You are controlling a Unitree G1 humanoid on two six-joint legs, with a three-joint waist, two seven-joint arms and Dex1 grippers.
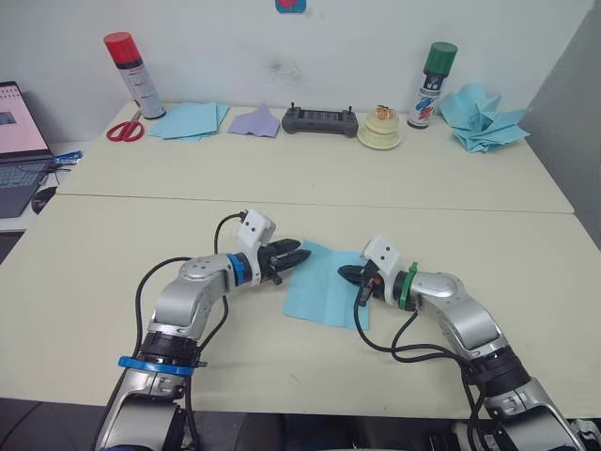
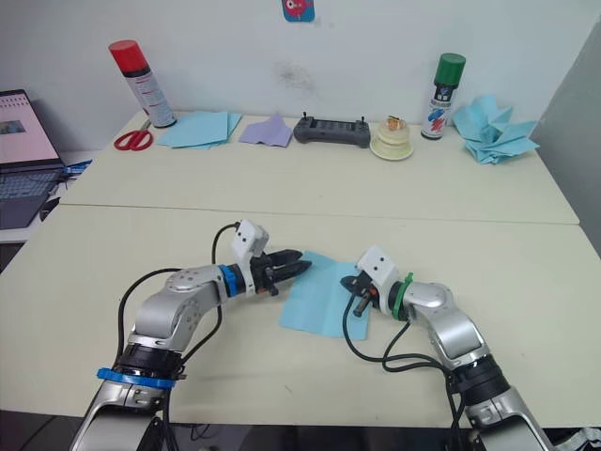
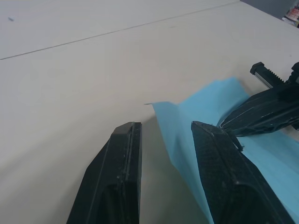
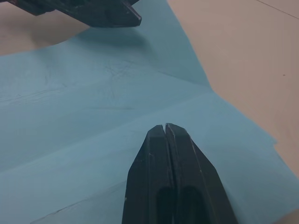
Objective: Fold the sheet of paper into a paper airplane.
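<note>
Both grippers meet at the thin light blue sheet of paper (image 1: 324,285), which lies on the near part of the cream table (image 1: 282,188).

The left gripper (image 1: 300,255) has its two black fingers spread apart at the sheet's raised left edge, one on each side of it. The right gripper (image 1: 346,272) is pinched closed, fingertips together over the creased paper's right part, grasping nothing.

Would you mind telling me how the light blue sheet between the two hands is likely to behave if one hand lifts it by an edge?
The sheet of paper looks thin and lies flat with creases, so it would probably droop and bend along those creases. It likely weighs very little, so a push from the open left hand may slide it across the smooth table unless the shut right hand pins it.
</note>
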